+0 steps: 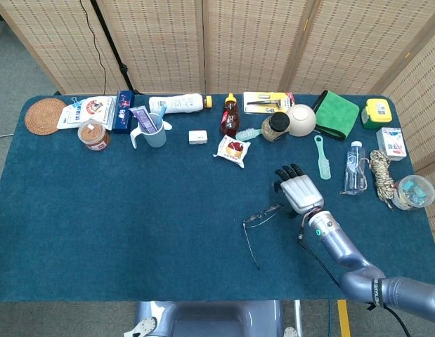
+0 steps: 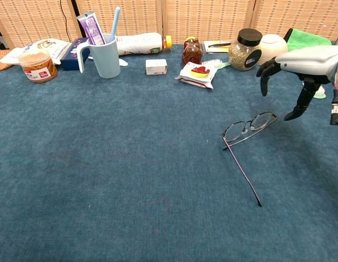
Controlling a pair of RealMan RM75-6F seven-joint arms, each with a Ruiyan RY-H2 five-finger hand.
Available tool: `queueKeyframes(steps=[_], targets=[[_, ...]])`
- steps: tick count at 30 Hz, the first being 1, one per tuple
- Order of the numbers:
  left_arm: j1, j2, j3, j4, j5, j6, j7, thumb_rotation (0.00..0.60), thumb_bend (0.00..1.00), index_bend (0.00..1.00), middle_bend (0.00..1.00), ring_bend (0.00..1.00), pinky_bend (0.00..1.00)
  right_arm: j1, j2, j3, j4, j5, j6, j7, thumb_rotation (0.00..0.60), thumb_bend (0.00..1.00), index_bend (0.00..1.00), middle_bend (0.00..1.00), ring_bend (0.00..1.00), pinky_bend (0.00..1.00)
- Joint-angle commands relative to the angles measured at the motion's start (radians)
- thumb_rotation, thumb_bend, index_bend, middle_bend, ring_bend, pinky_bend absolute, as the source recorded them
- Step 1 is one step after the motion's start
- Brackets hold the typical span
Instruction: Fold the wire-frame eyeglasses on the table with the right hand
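Left hand out of frame in both views. Right hand (image 2: 300,68), fingers spread, holds nothing, just beside the eyeglasses (image 2: 246,130) lying on the table (image 2: 103,164). Blue cup (image 2: 104,54) holds toothpaste tube (image 2: 90,28).

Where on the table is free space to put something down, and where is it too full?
Bare cloth fills the near half, left of the eyeglasses and in front of the blue cup. Crowded: the back row from the woven coaster to the green cloth, and the right edge by the water bottle.

Staged test room — woven screens (image 1: 203,42), cloth-covered table (image 1: 133,232).
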Motion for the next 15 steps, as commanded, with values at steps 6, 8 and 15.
queueKeyframes(steps=[6, 8, 15], targets=[[0.001, 0.002, 0.001, 0.001, -0.002, 0.001, 0.000, 0.600, 0.42, 0.00, 0.00, 0.00, 0.00, -0.016, 0.077, 0.002, -0.173, -0.132, -0.010, 0.111, 0.600, 0.02, 0.35, 0.12, 0.04, 0.03], [0.002, 0.002, 0.001, 0.001, -0.002, 0.001, -0.001, 0.600, 0.42, 0.00, 0.00, 0.00, 0.00, -0.014, 0.077, -0.002, -0.186, -0.153, -0.017, 0.121, 0.600, 0.02, 0.35, 0.12, 0.04, 0.03], [0.006, 0.000, 0.005, 0.010, -0.003, 0.001, -0.011, 0.600, 0.42, 0.00, 0.00, 0.00, 0.00, 0.008, 0.010, -0.008, -0.161, -0.182, -0.036, 0.110, 0.600, 0.02, 0.32, 0.10, 0.04, 0.02]])
